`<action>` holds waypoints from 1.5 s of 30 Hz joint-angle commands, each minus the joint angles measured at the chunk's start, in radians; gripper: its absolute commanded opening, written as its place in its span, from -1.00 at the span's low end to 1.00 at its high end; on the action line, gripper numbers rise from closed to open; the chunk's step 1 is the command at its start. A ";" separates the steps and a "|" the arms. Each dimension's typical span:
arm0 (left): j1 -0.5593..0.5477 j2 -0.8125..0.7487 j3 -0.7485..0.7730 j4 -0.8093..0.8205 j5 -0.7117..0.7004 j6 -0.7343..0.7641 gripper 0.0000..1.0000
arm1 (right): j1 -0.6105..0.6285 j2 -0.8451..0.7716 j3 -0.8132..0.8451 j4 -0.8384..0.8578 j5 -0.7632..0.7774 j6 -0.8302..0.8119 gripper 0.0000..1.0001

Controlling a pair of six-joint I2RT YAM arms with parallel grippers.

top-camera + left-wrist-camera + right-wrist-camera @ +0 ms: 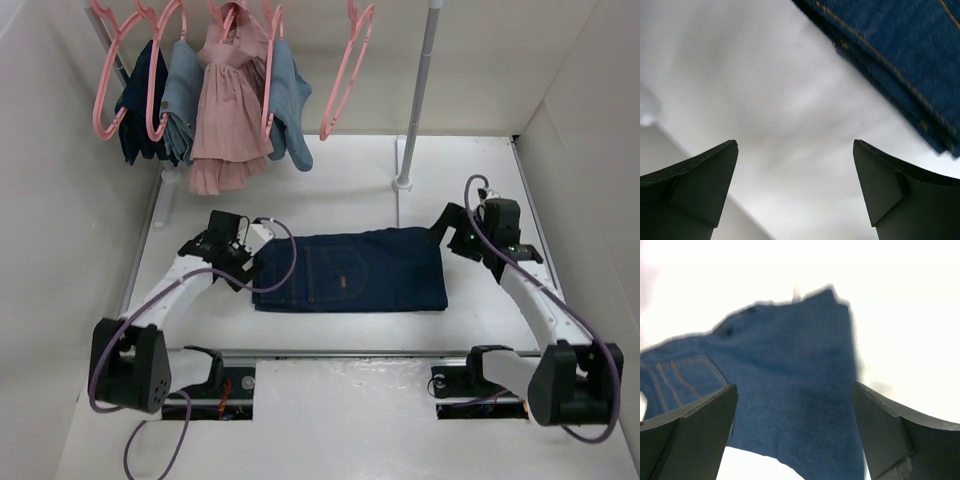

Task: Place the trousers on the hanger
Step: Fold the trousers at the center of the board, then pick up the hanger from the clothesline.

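Top external: trousers (pixel 350 270) lie folded flat on the table (pixel 340 190), between left end effector (pixel 238 262) and right end effector (pixel 455 238), both released and empty. Denim judged heavy, limp, grippy; grasp the thick waistband edge. Open room behind, towards the hanger (pixel 345 75); pole (pixel 412 110) intrudes.

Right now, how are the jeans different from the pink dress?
The jeans are dark blue; the dress is pink. The jeans lie folded flat on the table; the dress hangs up at the back left, off the table. The jeans lie by themselves; the dress is squeezed between other hanging blue clothes. Both are clothes.
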 commanded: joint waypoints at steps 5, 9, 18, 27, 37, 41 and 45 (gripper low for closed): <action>-0.074 -0.319 0.105 -0.151 -0.191 0.222 0.99 | 0.160 -0.244 0.436 -0.261 0.378 -0.131 1.00; -0.075 -0.482 0.300 -0.210 -0.003 0.139 0.99 | 0.305 -0.204 0.694 -0.232 0.427 -0.195 1.00; -0.075 -0.736 0.340 0.009 0.295 -0.115 0.99 | 0.547 0.329 1.370 -0.102 0.161 -0.214 1.00; -0.075 -0.666 0.351 -0.053 0.265 -0.170 0.96 | 0.515 0.729 1.735 0.027 0.100 0.034 0.80; -0.075 -0.690 0.317 -0.026 0.265 -0.180 0.96 | 0.506 0.798 1.686 0.072 0.195 0.128 0.69; -0.075 -0.690 0.308 -0.026 0.256 -0.170 0.96 | 0.506 0.837 1.650 0.101 0.206 0.215 0.69; -0.075 -0.709 0.299 -0.017 0.255 -0.170 0.96 | 0.485 0.880 1.650 0.121 0.206 0.298 0.69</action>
